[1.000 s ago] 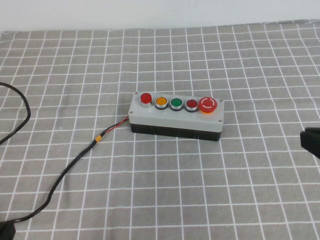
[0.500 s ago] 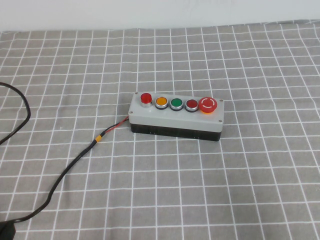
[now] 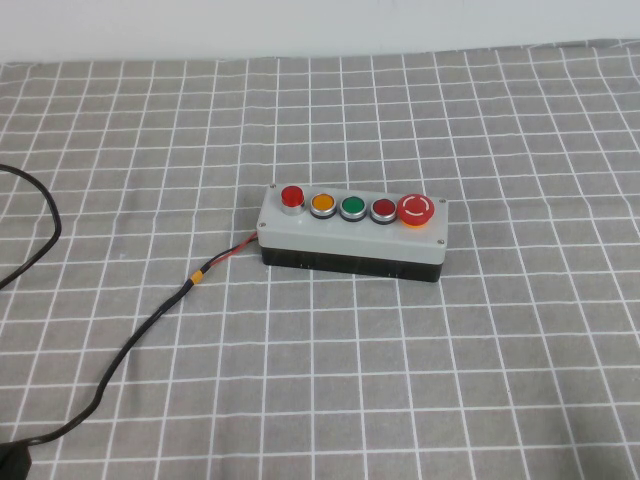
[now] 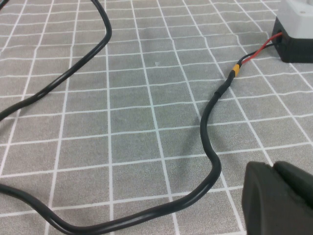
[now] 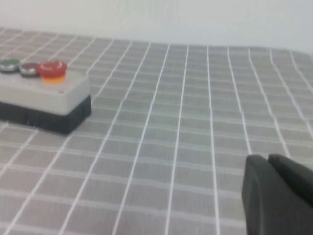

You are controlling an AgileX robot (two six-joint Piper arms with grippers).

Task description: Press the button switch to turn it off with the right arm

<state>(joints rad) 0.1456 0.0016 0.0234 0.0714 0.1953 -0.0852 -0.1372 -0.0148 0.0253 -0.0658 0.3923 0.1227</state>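
Cloth (image 3: 520, 380), grey with white grid, covers whole table. Button switch (image 3: 352, 236) at centre of high view, long side across frame, untouched. Black cable (image 3: 130, 345) runs from its left end toward lower left corner. Left gripper (image 4: 281, 198) near cable, well apart from box. Right gripper (image 5: 276, 198) low over cloth, well apart from box. Both grippers closed and empty.

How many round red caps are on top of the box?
3 on the button switch: small lamp at its wire end, flat button, mushroom button. Left gripper, right gripper stay away.
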